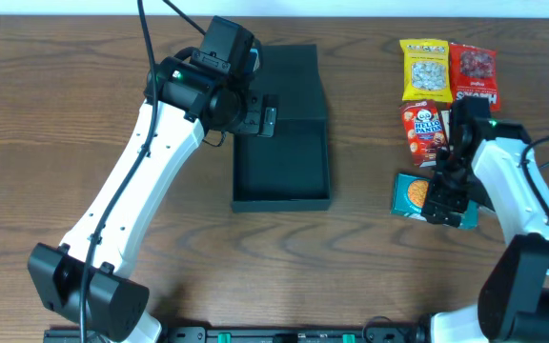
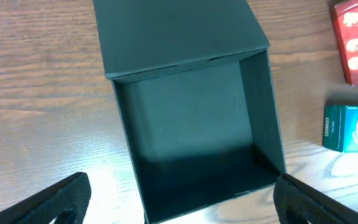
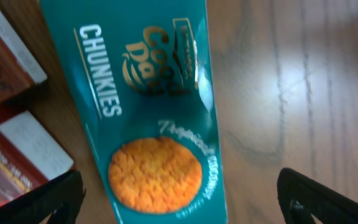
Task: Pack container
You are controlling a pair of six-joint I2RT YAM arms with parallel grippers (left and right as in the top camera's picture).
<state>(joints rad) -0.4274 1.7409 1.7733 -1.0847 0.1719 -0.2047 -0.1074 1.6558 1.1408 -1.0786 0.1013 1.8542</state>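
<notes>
Left end effector [image 2: 179,202] open. Right end effector [image 3: 180,202] open over off-centre cookie box [image 3: 142,106], 3 o'clock of container [image 1: 284,162]; closing may skid it.

Brown wood-grain table [image 1: 65,76]. Bears near the middle the dark container [image 1: 281,162], open, flap laid flat toward 12 o'clock. At its 2 o'clock, well apart, yellow packet [image 1: 424,69] touching red packet [image 1: 474,74]. At the yellow one's 6 o'clock, Hello Panda box [image 1: 424,131]; at 6 o'clock again, teal cookie box [image 1: 410,193].
</notes>
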